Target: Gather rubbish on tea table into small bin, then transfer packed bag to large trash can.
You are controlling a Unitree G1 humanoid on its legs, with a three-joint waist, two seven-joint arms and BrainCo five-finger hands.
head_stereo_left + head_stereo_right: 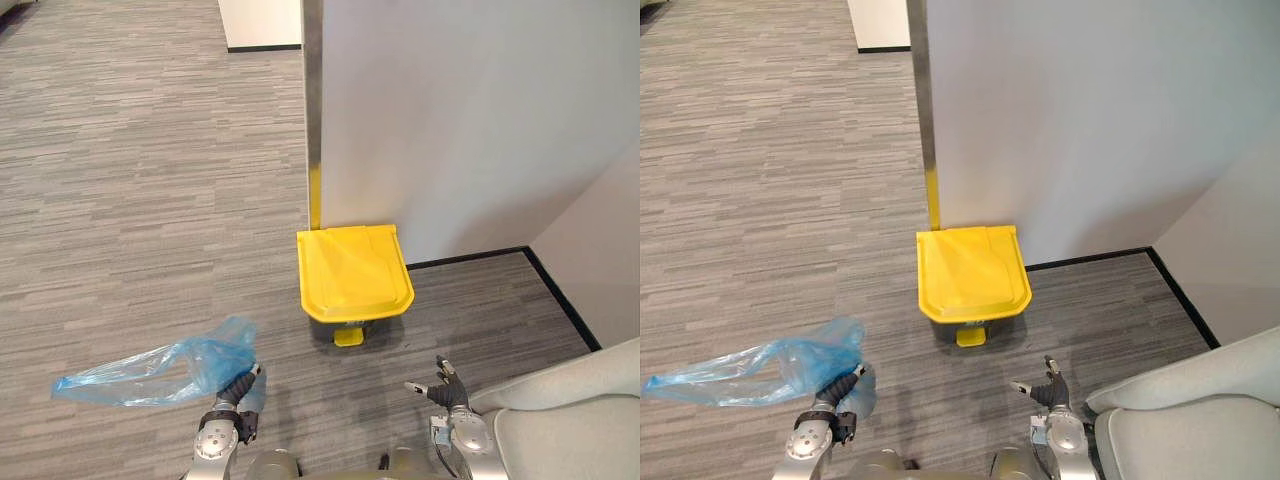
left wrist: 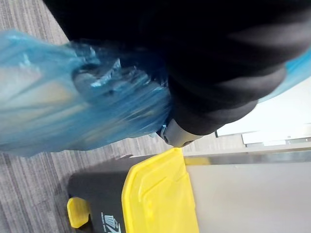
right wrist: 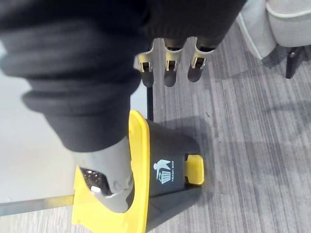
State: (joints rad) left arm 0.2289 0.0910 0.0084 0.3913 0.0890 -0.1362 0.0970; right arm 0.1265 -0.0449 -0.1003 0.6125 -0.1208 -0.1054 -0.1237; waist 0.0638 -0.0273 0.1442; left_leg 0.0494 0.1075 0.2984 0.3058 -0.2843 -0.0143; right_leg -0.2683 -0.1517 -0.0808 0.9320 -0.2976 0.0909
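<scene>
Left eye view is showing my left hand (image 1: 233, 398) at the lower left. Its fingers are clamping the bunched neck of the blue bag (image 1: 140, 375), and the loose, empty end of the bag is trailing out to my left above the carpet (image 1: 120, 200). My right hand (image 1: 447, 388) is hovering on the other side with its fingers straight, its thumb apart, and nothing in it. It is close beside the pale armchair (image 1: 570, 420).

Ahead of both hands, the trash can (image 3: 167, 145) is standing with its yellow lid (image 1: 352, 270) lying shut and its pedal (image 1: 348, 337) pointing toward me. Behind it, the wall (image 1: 450, 120) and a metal post (image 1: 313, 100) are closing off the far side.

I am judging that the bag is packed and that only the drop into the can is left. The lid has to open first, so I am planning to hook the front edge with my free right hand and tip it back toward the wall. The bag is looking light and floppy, so I am expecting its loose tail to snag on the rim. I am meaning to swing the whole length in over the opening and lower it until the bulk is inside. I am not loosening the left fingers before that, because a bag let go early could slide off the sloping lid onto the carpet.
</scene>
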